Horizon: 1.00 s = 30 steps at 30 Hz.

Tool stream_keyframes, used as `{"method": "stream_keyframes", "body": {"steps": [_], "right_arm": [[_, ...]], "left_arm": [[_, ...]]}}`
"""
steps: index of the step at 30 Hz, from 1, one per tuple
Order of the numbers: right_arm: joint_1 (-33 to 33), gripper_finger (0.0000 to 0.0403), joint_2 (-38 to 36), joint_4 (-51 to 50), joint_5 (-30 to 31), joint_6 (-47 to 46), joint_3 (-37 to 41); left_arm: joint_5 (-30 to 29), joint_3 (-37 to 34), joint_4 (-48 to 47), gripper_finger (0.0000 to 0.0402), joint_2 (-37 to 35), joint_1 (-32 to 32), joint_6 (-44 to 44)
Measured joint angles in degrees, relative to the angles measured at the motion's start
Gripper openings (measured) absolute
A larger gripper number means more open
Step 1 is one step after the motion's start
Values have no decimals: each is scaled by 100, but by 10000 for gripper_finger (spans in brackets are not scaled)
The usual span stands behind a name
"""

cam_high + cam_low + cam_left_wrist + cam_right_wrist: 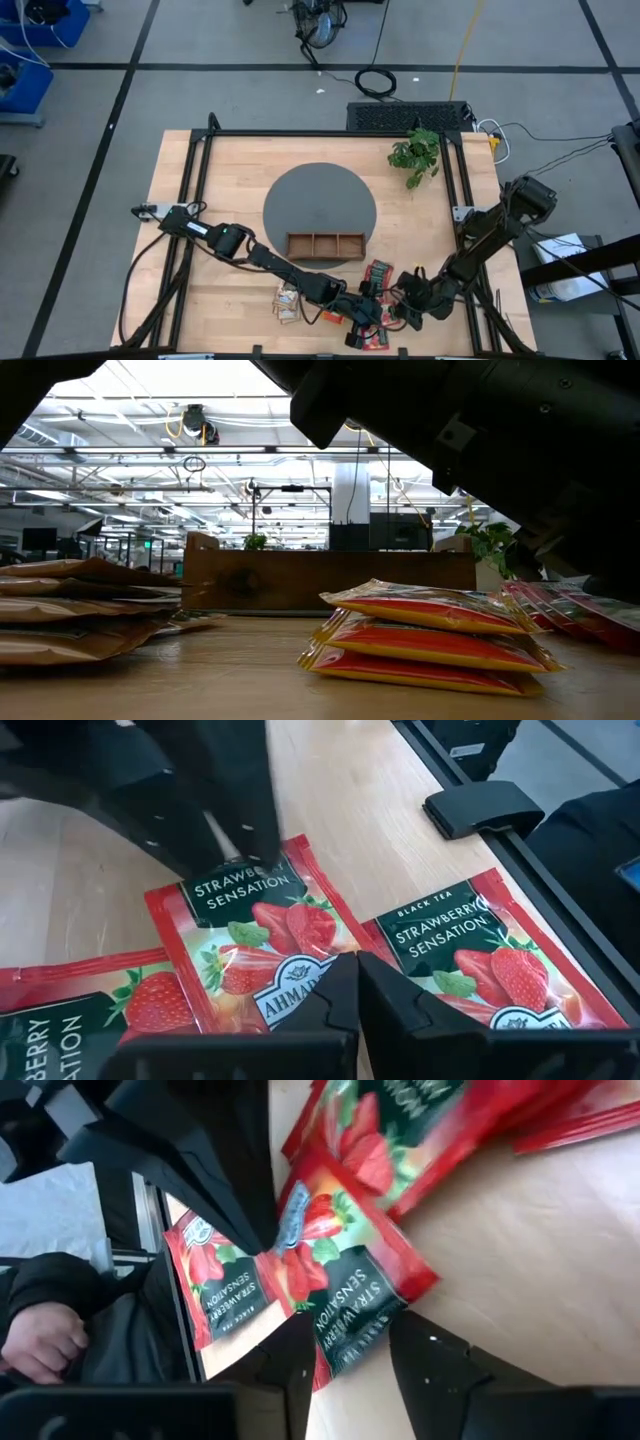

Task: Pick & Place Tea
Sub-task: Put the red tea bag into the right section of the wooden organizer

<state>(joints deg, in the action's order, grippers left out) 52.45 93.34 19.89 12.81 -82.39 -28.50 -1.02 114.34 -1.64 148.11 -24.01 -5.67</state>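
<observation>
High view: left gripper (362, 312) and right gripper (398, 308) meeting over red packets (377, 272) near table's (240, 160) front edge; left wrist: fingers (330, 1000) pressed together, pinching strawberry packet (262, 945); right wrist: fingers (300, 1355) spread astride the same packet (345, 1275).

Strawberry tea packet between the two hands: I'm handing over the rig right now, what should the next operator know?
Left hand: shut on one end of a strawberry tea packet, at the table's front edge.
Right hand: open, fingers either side of the same packet's other end.
Other red packets and beige packets lie loose in front of the wooden tray.
Done: no packet shows in the tray.
Left: placing all the tea.
</observation>
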Motion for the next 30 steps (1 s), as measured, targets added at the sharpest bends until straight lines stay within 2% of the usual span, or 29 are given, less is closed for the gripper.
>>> {"method": "stream_keyframes", "body": {"steps": [8,14,17,23,30], "right_arm": [[0,67,179,236,-4,261,6],[2,8,190,268,157,515,6],[2,5,190,270,183,572,6],[4,1,11,155,185,849,8],[2,1,-294,-124,364,1109,18]], "left_arm": [[4,-2,18,9,4,0,58],[4,-2,20,5,7,0,59],[4,-2,23,8,7,0,79],[-1,-10,144,55,5,-17,455],[-235,-17,291,135,-104,-95,1007]]}}
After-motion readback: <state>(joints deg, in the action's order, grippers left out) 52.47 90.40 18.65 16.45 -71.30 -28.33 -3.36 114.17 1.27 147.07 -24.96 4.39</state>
